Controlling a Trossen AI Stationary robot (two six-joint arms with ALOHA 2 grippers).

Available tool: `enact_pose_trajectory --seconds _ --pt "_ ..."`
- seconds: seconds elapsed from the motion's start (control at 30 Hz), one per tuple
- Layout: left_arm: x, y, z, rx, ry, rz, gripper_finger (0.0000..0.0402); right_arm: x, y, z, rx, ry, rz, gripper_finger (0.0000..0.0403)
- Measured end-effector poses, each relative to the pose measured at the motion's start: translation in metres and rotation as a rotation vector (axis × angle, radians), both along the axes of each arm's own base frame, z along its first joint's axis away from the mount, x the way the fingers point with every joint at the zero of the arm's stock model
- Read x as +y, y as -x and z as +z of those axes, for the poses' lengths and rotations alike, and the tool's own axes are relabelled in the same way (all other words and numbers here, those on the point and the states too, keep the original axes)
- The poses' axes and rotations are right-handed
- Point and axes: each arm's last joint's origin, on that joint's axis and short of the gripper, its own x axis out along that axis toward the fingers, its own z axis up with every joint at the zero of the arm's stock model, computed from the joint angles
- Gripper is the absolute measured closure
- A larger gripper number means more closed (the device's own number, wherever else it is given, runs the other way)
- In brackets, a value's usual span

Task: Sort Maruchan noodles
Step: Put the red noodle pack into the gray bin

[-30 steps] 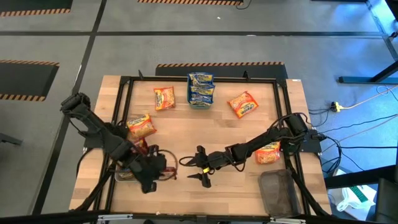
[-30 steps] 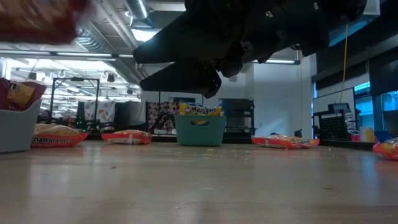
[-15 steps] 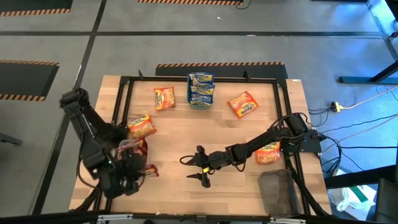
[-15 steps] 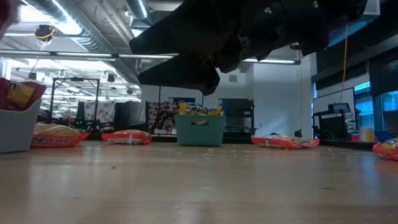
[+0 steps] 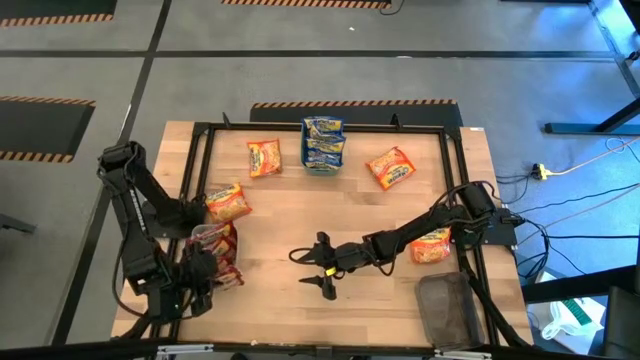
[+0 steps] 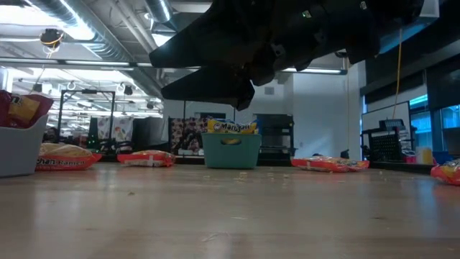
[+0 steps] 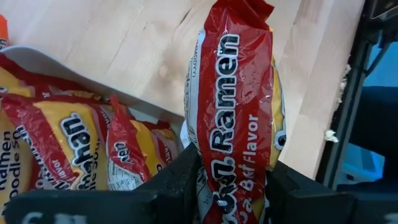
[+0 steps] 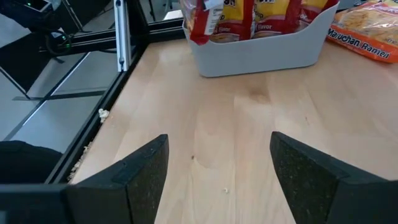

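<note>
My left gripper (image 5: 210, 279) is at the table's near left corner, beside the grey bin (image 5: 197, 233), and is shut on a red Maruchan packet (image 7: 235, 118). The bin holds more red packets (image 7: 68, 143). My right gripper (image 5: 318, 270) hovers open over the middle of the table, touching nothing; its wrist view looks at that same bin (image 8: 261, 53). Orange packets (image 5: 264, 157) (image 5: 390, 167) (image 5: 228, 202) (image 5: 432, 245) lie flat on the wood. Blue-and-yellow packets stand in the teal bin (image 5: 323, 145). My left gripper pinches the red packet between its two fingers (image 7: 181, 177), across the packet's width at the end nearest the wrist (image 7: 231, 186). The rest of the packet reaches forward past the fingertips, over the bin's rim and the bare wood. The wrapper bulges between the fingers.
A dark tray (image 5: 447, 305) lies at the near right corner. A black metal frame (image 5: 190, 180) runs round the tabletop. The teal bin (image 6: 231, 150) stands at the far edge's middle. Bare wood lies between the two grippers and across the table's centre.
My left gripper has moved a little further toward the table's left edge, carrying the red packet with it, and now stands by the grey bin. In the low view the red blur at top left has gone out of sight.
</note>
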Motion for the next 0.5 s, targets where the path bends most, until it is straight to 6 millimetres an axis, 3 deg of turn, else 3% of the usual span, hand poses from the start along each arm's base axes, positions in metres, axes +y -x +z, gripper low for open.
enact_pose_trajectory --seconds 0.3,0.5 --pt "0.005 0.009 -0.003 0.037 -0.068 -0.014 0.0301 0.000 0.000 0.000 0.003 -0.015 -0.005 0.0139" --pt "0.010 0.015 -0.005 0.150 -0.114 -0.043 0.0301 0.000 0.000 0.000 0.004 -0.014 -0.006 0.0139"
